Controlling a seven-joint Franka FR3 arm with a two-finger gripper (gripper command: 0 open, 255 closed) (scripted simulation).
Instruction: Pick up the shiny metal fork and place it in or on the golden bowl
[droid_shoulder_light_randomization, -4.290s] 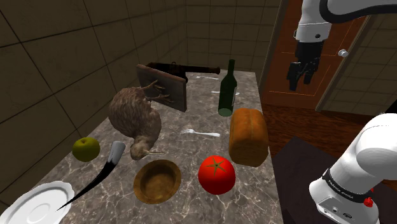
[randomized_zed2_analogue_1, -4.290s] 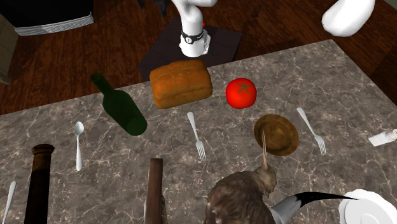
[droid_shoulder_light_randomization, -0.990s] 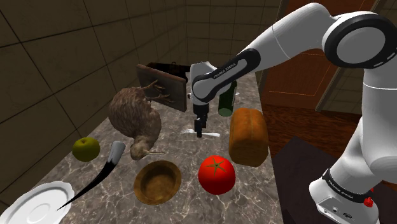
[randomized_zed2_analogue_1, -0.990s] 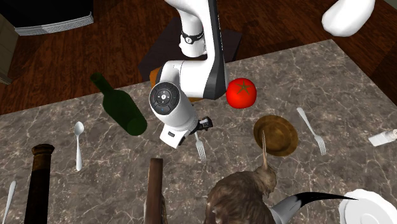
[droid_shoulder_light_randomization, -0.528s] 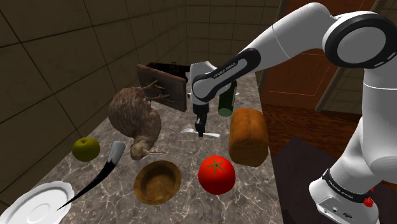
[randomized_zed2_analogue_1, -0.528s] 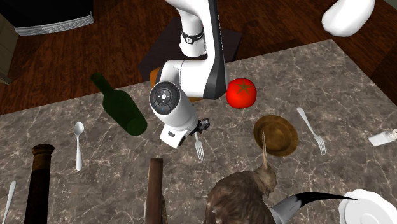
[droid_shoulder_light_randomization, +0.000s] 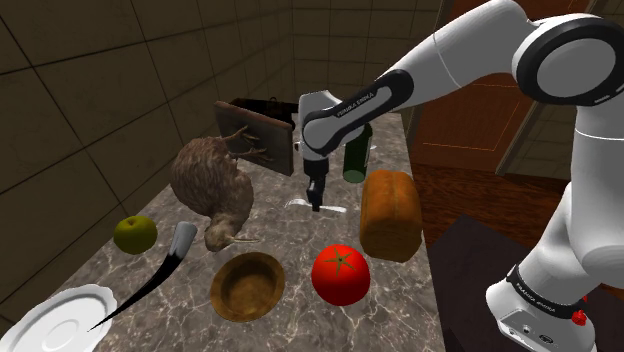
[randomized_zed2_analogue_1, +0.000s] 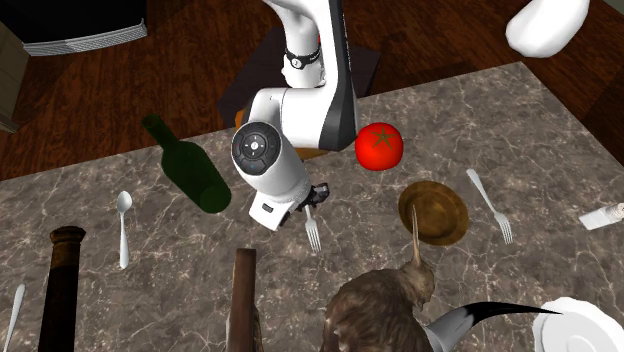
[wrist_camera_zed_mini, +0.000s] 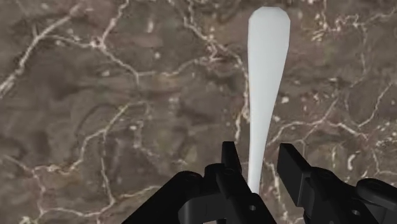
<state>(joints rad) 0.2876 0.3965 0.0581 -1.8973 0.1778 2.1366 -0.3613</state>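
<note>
The white arm (droid_shoulder_light_randomization: 440, 60), raised high by the door a few seconds ago, has swung down over the marble desk (droid_shoulder_light_randomization: 395, 300) and now hangs above its middle, barely shifted in the last half second. In the shoulder view it arches from the stand at the lower right, over the elbow at the top, and slopes down to the view's left, where the wrist turns so that the black gripper (droid_shoulder_light_randomization: 316, 203) points straight down at the desk. Around it stand a brown kiwi bird (droid_shoulder_light_randomization: 212, 185) on the shoulder view's left, a loaf of bread (droid_shoulder_light_randomization: 390, 213) on the right, a dark green bottle (droid_shoulder_light_randomization: 355, 165) partly behind the forearm, and a red tomato (droid_shoulder_light_randomization: 341, 274) nearer the camera. The golden-brown bowl (droid_shoulder_light_randomization: 218, 285) sits upright beside the tomato, just in front of the bird's beak, apart from the gripper. The fork (droid_shoulder_light_randomization: 335, 211) lies flat on the desk between bird and loaf, directly under the gripper, drawn pale white. In the wrist view its handle (wrist_camera_zed_mini: 266, 76) runs away from the gripper (wrist_camera_zed_mini: 257, 156) and passes between the fingers (wrist_camera_zed_mini: 231, 167), which stand apart: one is close against the handle, while bare marble shows between the handle and the other, so the fork is not clasped.
</note>
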